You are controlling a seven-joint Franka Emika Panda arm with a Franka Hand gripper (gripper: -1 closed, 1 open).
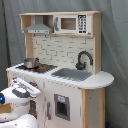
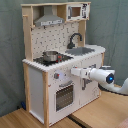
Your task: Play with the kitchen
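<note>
Kitchen (image 2: 55, 70) fills both exterior views — pale wood and white, standing on a wooden floor (image 2: 100, 112). In the second exterior view we read left to right: pot (image 2: 50, 56) at the counter's left end, faucet (image 2: 75, 40) and sink (image 2: 85, 51) toward its right. Our gripper (image 2: 74, 72) touches the front panel just above the oven door (image 2: 64, 96), likely working a knob; we cannot tell its finger state. Open room lies rightward — for backing away.

Wooden floor (image 2: 30, 120) under the kitchen (image 2: 55, 60).
</note>
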